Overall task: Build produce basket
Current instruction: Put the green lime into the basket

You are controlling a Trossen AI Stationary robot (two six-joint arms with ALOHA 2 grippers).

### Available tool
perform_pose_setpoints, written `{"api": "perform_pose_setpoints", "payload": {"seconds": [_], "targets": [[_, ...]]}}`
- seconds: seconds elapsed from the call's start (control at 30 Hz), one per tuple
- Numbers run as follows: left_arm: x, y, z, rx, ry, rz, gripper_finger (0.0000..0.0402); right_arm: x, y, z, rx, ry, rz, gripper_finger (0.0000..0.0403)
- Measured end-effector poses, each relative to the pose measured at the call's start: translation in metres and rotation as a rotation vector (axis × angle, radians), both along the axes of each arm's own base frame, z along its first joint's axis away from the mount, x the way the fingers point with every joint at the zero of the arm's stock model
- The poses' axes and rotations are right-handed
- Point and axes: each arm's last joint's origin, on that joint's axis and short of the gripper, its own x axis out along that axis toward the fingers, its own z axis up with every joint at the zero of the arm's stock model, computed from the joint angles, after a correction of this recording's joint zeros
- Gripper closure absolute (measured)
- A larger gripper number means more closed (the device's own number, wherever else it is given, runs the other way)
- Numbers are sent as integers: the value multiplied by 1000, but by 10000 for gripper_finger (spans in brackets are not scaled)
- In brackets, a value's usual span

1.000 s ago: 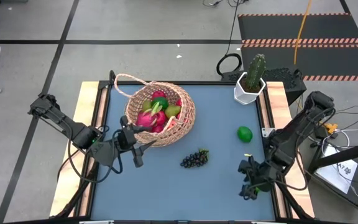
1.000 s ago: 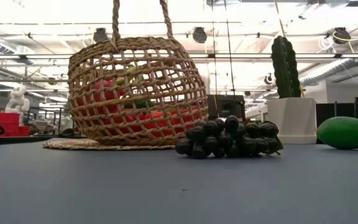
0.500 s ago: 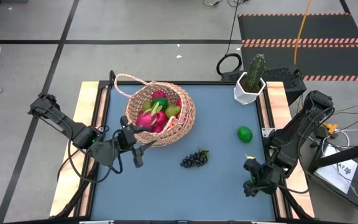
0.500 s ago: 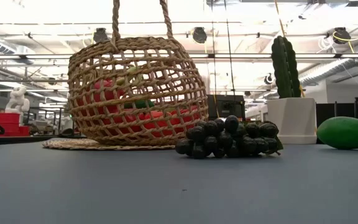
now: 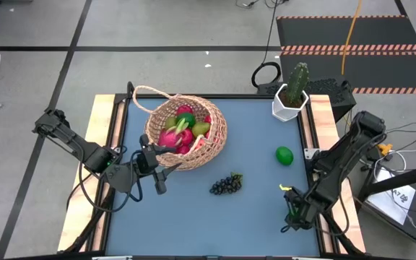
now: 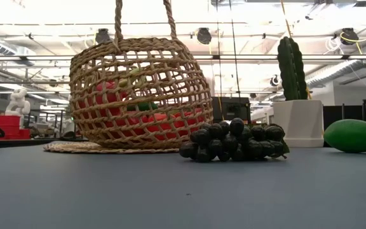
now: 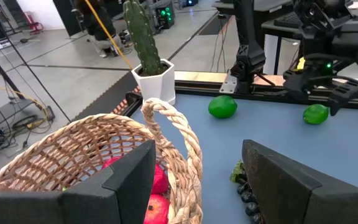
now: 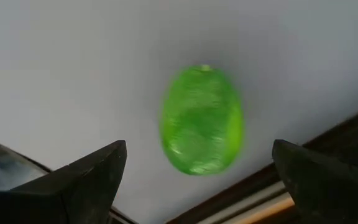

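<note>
The tan wicker basket stands at the table's far left with its loop handle leaning away. It holds red, pink and yellow-green produce. My left gripper stays at the basket's near-left rim, open; one finger is over the basket's inside and the other outside its wall. My right gripper points steeply down near the right edge, open. A green lime lies on the table between and below its fingers. A second lime and a dark grape bunch lie loose on the table. My left gripper has the basket's rim beside the handle's root between its two fingers, which come level from the table's left. Blue table shows between the outer finger and the wall. Whether the inner finger touches the basket I cannot tell.
A white hexagonal pot with a green cactus stands at the far right corner. The wooden side rail runs close by the near lime. Bare blue table lies in the near middle.
My right gripper has sunk toward the table by its right edge and tipped to point more steeply down, rolling as it went. The left arm, the basket, the grapes and the far lime have kept still.
</note>
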Motion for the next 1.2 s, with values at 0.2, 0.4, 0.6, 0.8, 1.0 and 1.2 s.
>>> {"api": "perform_pose_setpoints", "payload": {"seconds": [0.2,0.4,0.6,0.8,1.0,1.2], "targets": [[0,0,0,-1,-1,0,162,4,5,-10,-27,14,14,3],[0,0,0,-2,-1,0,163,5,7,-18,-55,33,20,12],[0,0,0,-2,-1,0,163,6,8,-18,-49,28,20,66],[0,0,0,-1,-1,0,162,6,8,-18,-50,29,19,137],[0,0,0,-1,-1,0,162,6,8,-18,-62,12,34,197],[0,0,0,-1,-1,0,163,8,8,-18,-74,-23,40,204]]}}
